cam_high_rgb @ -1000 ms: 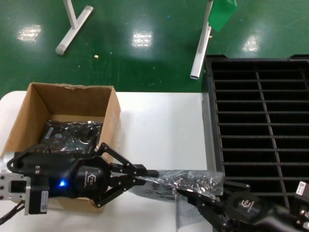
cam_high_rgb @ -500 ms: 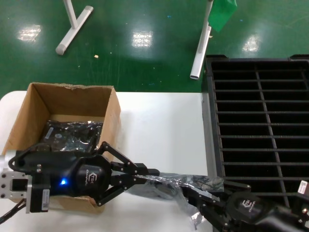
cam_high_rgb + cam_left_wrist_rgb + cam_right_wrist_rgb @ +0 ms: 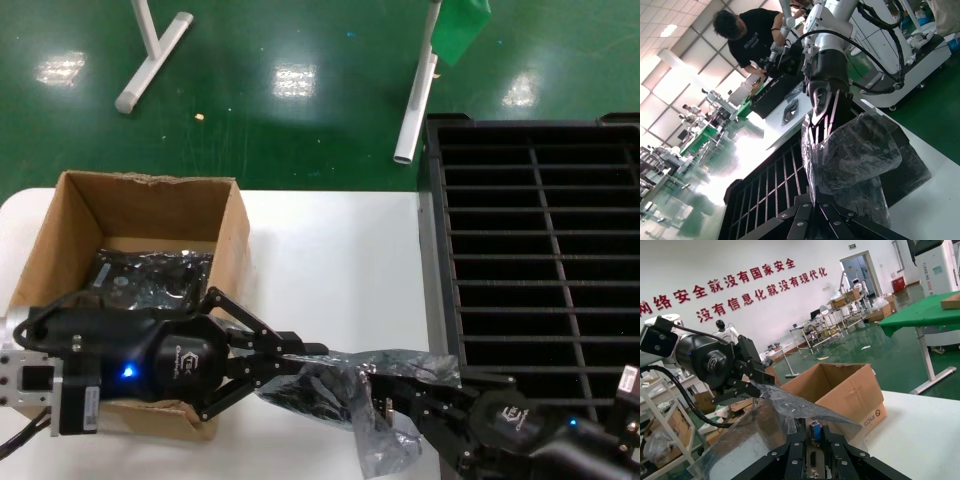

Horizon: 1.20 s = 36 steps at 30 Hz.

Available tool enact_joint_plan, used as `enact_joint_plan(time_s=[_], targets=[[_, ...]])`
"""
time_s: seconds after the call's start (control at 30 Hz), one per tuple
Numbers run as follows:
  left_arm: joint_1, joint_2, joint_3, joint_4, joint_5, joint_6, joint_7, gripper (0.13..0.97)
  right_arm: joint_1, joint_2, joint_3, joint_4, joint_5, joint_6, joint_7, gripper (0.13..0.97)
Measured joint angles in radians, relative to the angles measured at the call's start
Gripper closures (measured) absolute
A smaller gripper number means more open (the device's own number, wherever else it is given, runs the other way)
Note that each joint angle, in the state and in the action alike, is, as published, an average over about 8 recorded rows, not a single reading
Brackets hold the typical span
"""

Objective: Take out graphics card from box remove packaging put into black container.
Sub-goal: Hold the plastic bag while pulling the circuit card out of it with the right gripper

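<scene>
Separating the packaging from the graphics card

Head view: Compared with the frames a second and half a second earlier, the packaging (image 3: 345,395) has gone from a flat strip stretched between the two grippers to a slack, bunched bag hanging over the white table (image 3: 330,250), just right of the box (image 3: 130,250). The left gripper (image 3: 305,352) is clamped on the bag's left edge with its fingers together. The right gripper (image 3: 395,392) sits at the bag's other end, low in the frame beside the black container (image 3: 540,260). Judgement: the bag is being drawn off the card; unbagging is under way, and placement in the container is not yet done. More bagged items remain inside the box.

Left wrist view: The packaging (image 3: 855,155) appears as crinkled, translucent grey film, bulging and empty-looking at the near end. The right gripper (image 3: 822,120) reaches into its far end.

Right wrist view: The graphics card (image 3: 815,440) stands between the right gripper's closed fingers, a connector end showing; the gripper is clamped on it. The packaging (image 3: 785,405) drapes forward toward the left gripper (image 3: 757,385)
</scene>
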Motion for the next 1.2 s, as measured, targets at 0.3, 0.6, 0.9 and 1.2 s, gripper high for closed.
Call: enact_joint_plan(time_s=[0.3, 0.6, 0.9, 1.2], targets=[[0.001, -0.003, 0.003, 0.008, 0.01, 0.001, 0.015, 0.955, -0.003, 0.004, 0.009, 0.007, 0.003, 0.003, 0.004, 0.896], [-0.007, -0.009, 0.013, 0.029, 0.027, 0.004, 0.029, 0.955, -0.019, 0.012, 0.015, 0.021, 0.0, 0.011, 0.004, 0.897], [-0.024, -0.012, 0.011, 0.053, 0.028, 0.007, 0.032, 0.955, -0.028, 0.017, 0.014, 0.027, -0.008, 0.018, 0.004, 0.898], [-0.027, -0.021, 0.001, 0.083, 0.024, 0.013, 0.043, 0.955, -0.028, 0.023, 0.02, 0.045, -0.01, 0.032, 0.012, 0.898]])
